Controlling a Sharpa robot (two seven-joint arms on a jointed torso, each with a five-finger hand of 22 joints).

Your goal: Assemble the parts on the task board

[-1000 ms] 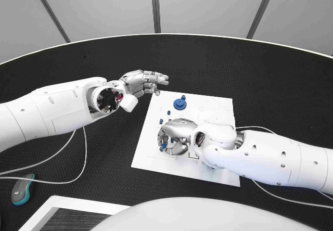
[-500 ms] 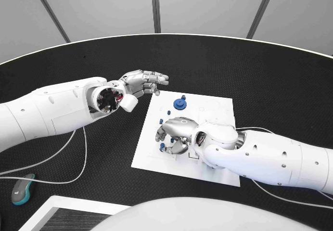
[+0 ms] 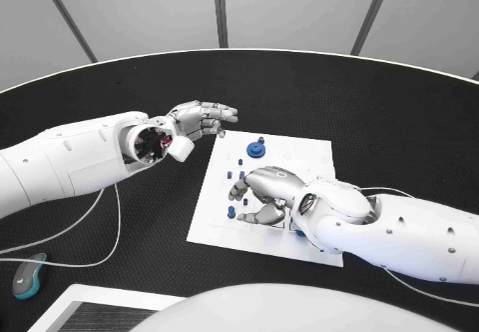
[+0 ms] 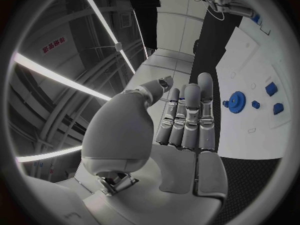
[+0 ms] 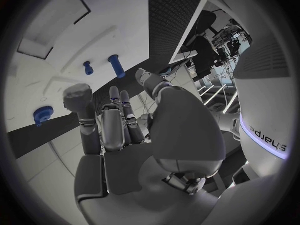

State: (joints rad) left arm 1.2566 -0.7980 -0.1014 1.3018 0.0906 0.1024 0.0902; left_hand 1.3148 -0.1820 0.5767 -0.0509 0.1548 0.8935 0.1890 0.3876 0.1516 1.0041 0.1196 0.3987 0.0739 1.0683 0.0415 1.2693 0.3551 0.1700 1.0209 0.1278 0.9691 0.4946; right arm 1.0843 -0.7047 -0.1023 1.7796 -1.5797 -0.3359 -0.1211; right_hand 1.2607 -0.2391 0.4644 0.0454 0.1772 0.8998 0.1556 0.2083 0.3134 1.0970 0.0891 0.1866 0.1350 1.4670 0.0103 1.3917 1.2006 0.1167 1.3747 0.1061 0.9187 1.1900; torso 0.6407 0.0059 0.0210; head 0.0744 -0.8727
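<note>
The white task board lies mid-table. A blue gear stands near its far edge, and the left wrist view also shows the gear. Several small blue parts lie along its left half, two of them just under my right hand's fingertips. My right hand hovers over the board's middle, fingers spread and holding nothing. The right wrist view shows a blue peg on the board beyond that hand. My left hand hangs off the board's far left corner, empty, fingers straight.
A white cable loops over the black table on the left. A teal and grey object lies near the table's left front edge. A white-framed tray sits at the bottom left.
My right hand has lifted a little and spread its fingers, uncovering two small blue parts beneath. The left hand has hardly moved.
</note>
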